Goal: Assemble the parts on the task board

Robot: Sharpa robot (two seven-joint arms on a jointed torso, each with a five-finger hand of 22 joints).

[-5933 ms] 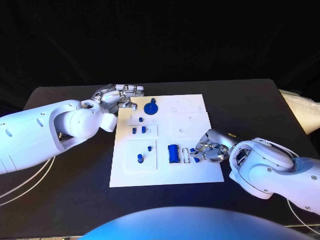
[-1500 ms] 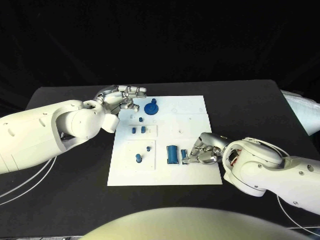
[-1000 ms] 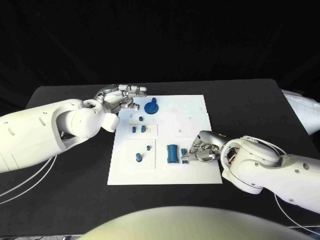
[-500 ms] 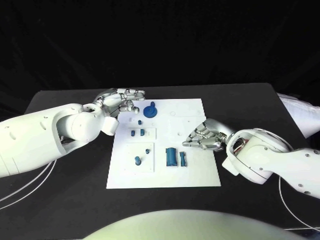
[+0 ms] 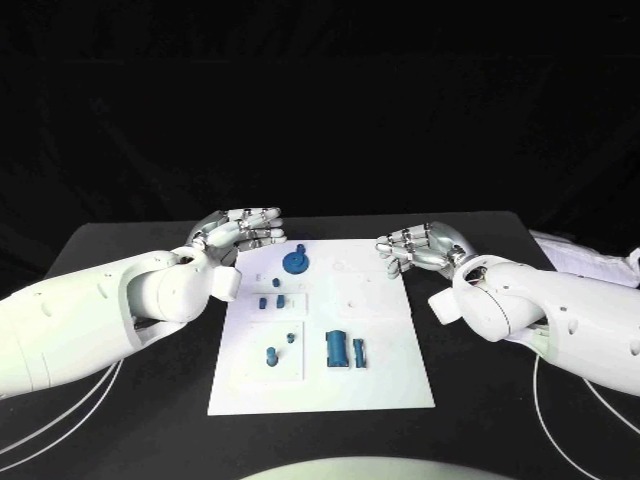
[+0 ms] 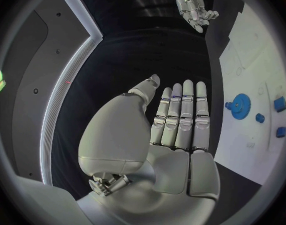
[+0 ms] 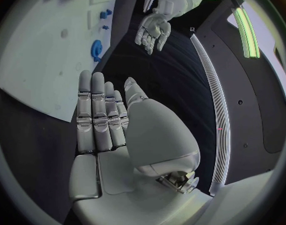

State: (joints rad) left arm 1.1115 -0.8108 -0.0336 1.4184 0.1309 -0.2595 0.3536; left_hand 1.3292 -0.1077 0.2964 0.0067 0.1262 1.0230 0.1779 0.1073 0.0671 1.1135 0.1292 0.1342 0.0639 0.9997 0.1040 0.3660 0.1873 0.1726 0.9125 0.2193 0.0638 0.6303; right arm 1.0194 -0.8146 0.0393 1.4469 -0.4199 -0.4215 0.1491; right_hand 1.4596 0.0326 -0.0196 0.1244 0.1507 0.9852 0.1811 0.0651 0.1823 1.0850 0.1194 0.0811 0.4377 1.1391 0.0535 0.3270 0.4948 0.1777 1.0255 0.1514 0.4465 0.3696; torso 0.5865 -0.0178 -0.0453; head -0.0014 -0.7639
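We see the black table point(image 5: 147, 420) carrying the white task board point(image 5: 385, 370), which lies lengthwise down the table's middle, its far edge short of the table's far edge.

Our left arm point(image 5: 75, 330) comes in over the table's left side and our right arm point(image 5: 580, 325) over its right side. The left hand point(image 5: 242, 230) is raised above the far left corner of the board, off the board's left edge. In the left wrist view this hand point(image 6: 177, 125) lies flat with its fingers point(image 6: 183, 102) straight and pressed side by side, the thumb a little out to one side, and nothing in it. The right hand point(image 5: 418, 247) is raised above the far right corner of the board; in the right wrist view it point(image 7: 102, 130) is also flat, fingers point(image 7: 93, 100) straight and close together, holding nothing. The two hands are well apart from each other and neither touches the board or a part.

On the board, the blue gear point(image 5: 296, 262) sits near the far edge, left of centre. Nearer to us, two small blue pegs point(image 5: 271, 301) stand close together by the left edge. Nearer still, a blue block point(image 5: 335, 348) lies at mid-width with a slim blue bar point(image 5: 359, 350) just beside it on its right, and another small blue peg point(image 5: 271, 354) stands to their left.
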